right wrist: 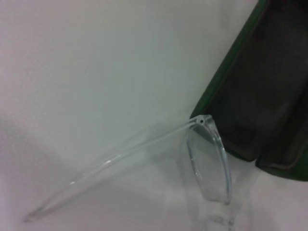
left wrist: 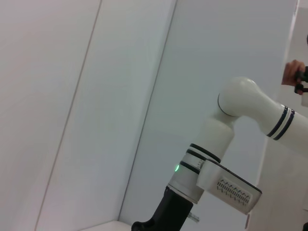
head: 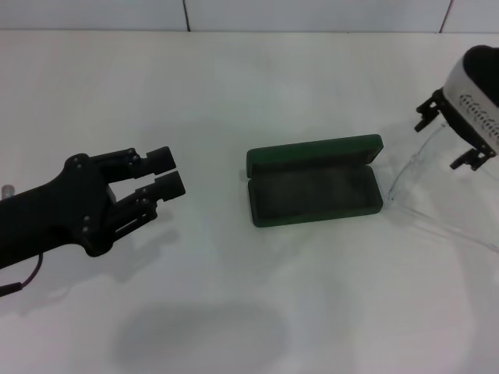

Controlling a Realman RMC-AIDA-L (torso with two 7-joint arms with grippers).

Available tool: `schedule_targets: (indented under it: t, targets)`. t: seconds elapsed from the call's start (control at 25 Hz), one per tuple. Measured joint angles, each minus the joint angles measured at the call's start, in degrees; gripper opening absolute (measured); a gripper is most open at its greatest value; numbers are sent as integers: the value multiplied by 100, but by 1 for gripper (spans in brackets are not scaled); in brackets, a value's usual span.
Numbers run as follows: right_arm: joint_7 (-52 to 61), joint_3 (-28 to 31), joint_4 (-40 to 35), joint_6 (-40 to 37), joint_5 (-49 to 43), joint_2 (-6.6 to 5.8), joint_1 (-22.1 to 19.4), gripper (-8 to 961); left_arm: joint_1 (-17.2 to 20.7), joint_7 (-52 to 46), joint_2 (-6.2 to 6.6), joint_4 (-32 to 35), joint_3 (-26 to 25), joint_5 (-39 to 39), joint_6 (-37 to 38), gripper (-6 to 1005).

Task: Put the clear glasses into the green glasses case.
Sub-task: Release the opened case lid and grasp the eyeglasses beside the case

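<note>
The clear glasses (head: 437, 183), glassy transparent plastic with long thin temples, lie just right of the green glasses case (head: 314, 191), below the open right gripper (head: 451, 139). The case, a rounded hard rectangle, lies open showing its dark lining. Left of it, well apart, the left gripper (head: 167, 171) hovers, fingers parted.

Looks like a robotics lab / test bench, not a home. Evidence: a plain white table (head: 234, 93) w/ nothing domestic on it, backed by a white panelled wall (head: 312, 14) w/ dark seams. Left wrist view shows more bare white wall panels (left wrist: 72, 120) & a white industrial robot arm (left wrist: 240, 120), black joint rings, green status LED (left wrist: 177, 168) lit near its wrist. Staged, bare setup, lab-type.
</note>
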Motion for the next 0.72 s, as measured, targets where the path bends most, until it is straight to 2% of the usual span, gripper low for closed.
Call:
schedule_targets:
  t: [0.72]
  targets:
    - [-192, -9, 1651, 628, 288, 23, 758, 645, -19, 1, 7, -188, -6, -2, -201, 334]
